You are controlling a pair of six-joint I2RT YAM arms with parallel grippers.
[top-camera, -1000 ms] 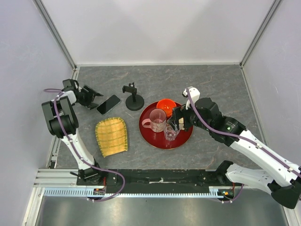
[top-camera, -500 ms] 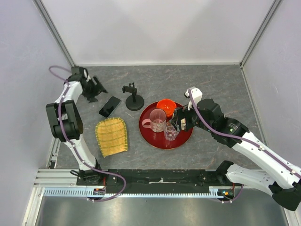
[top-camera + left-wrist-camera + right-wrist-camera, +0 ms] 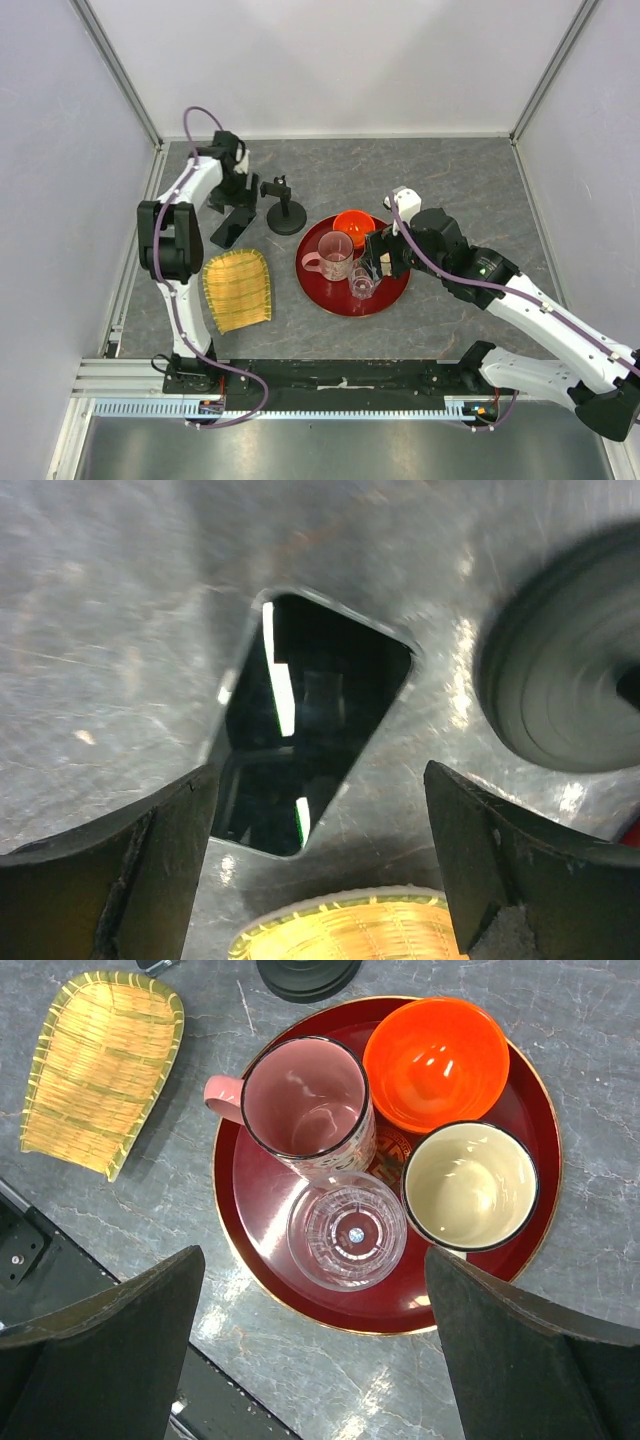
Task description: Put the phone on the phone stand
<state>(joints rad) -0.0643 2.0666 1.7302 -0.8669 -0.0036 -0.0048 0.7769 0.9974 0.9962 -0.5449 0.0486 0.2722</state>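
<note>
Left wrist view shows the left gripper [image 3: 318,810] spread wide and holding nothing, poised over the phone [image 3: 310,700]. The phone lies flat on the grey table [image 3: 100,630], just beside the phone stand [image 3: 565,670] and near the yellow woven mat [image 3: 345,930]. The right gripper [image 3: 310,1260], also spread, hangs above the red tray [image 3: 245,1210] of cups.

Grey stone-look table [image 3: 480,180] — phone [image 3: 232,228], phone stand [image 3: 287,218], yellow woven mat [image 3: 238,290], round red tray [image 3: 325,292].
</note>
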